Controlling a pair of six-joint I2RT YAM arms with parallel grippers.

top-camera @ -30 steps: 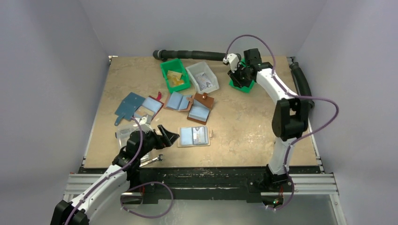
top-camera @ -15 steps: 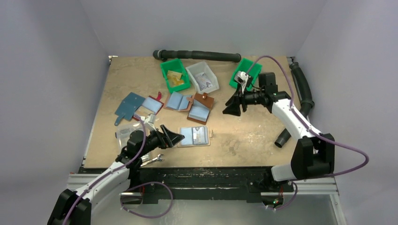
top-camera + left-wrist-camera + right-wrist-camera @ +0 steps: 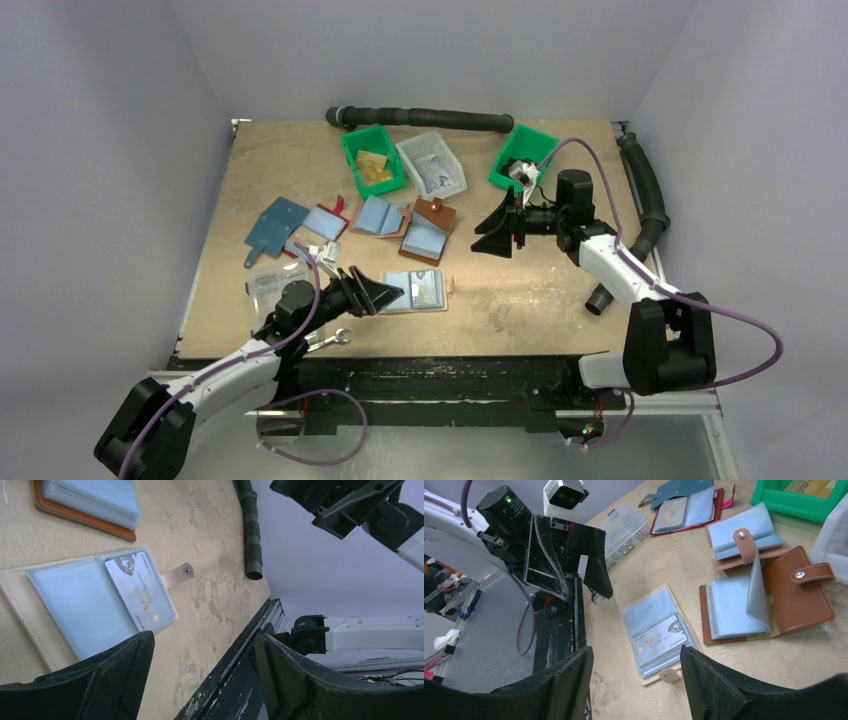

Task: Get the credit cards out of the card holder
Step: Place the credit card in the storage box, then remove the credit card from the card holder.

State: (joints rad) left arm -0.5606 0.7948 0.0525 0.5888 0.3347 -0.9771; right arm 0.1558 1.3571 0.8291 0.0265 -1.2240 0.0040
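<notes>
- Two sets of fingers stand apart and empty: my left fingers point(image 3: 100, 680) just beside the holder, my right fingers point(image 3: 559, 680) well off.
- Cream, open card holder point(image 3: 405, 284) with clear blue sleeves lies flat on the beige counter point(image 3: 520, 290).
- One silver-grey plastic card point(image 3: 142, 592) sits in a sleeve.

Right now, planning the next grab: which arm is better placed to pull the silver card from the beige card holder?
Probably left: the left gripper is at the beige card holder, silver card just ahead; the right gripper hangs farther off.

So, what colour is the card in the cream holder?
The card is silver-grey, gold lettering; best in the left wrist view.
</notes>
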